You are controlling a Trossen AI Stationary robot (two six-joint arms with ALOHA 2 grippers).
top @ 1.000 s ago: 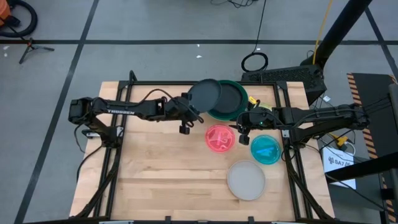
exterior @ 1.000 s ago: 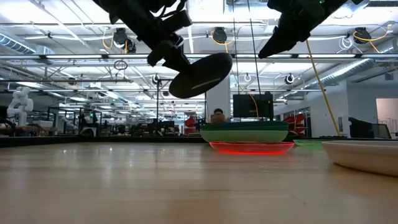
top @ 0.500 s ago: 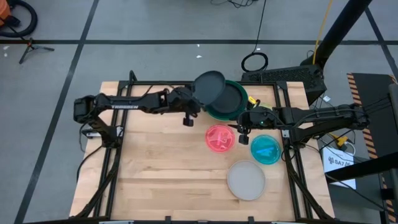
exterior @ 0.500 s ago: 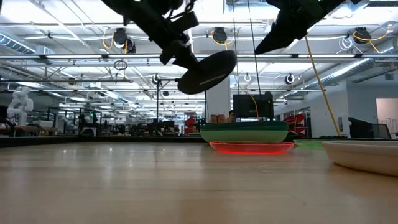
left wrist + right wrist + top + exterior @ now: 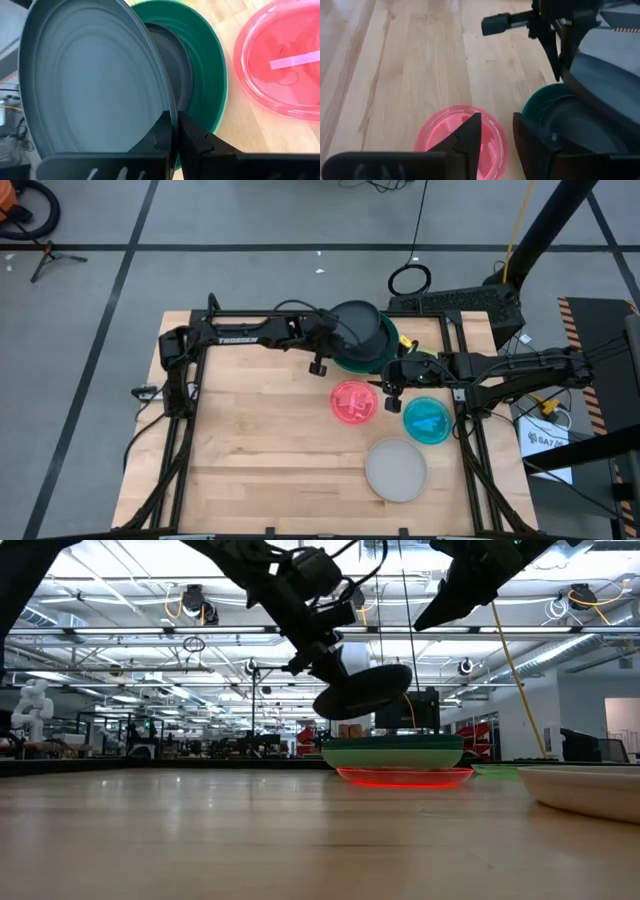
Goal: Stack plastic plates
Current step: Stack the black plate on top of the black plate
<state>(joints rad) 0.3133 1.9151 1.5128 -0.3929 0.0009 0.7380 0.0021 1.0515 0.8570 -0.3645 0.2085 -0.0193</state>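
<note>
- Grey floor with dark tape lines goes all round the wooden table (image 5: 250, 440) when we look down from high up. The left gripper (image 5: 335, 345) holds the dark grey plate (image 5: 362, 332) over the dark green plate (image 5: 385, 352) at the far side. The right gripper (image 5: 392, 378) waits close to the pink plate (image 5: 354, 401). The blue plate (image 5: 428, 420) and the frosted white plate (image 5: 396, 469) lie nearer to us.
- From table height we see a big bright room with lamps. The dark grey plate (image 5: 362, 693) hangs tilted in the air, just above the dark green plate (image 5: 393, 752). The pink plate (image 5: 404, 777) sits in front of it.
- From the left wrist we see the two fingers (image 5: 162, 134) pinched tight on the rim of the dark grey plate (image 5: 95, 85). The dark green plate (image 5: 202, 70) is right behind it.
- From the right wrist we see its fingers (image 5: 469, 135) a little way apart, holding nothing, above the pink plate (image 5: 440, 132).
- To do this step well, we think the arm should make the plate flat, line it up over the middle of the green one, go down slowly, then let go.
- The dark plate hides much of the green one, so we cannot be sure what lies inside it. A yellow-green thing (image 5: 423, 357) may be another plate, mostly hidden by the right arm.
</note>
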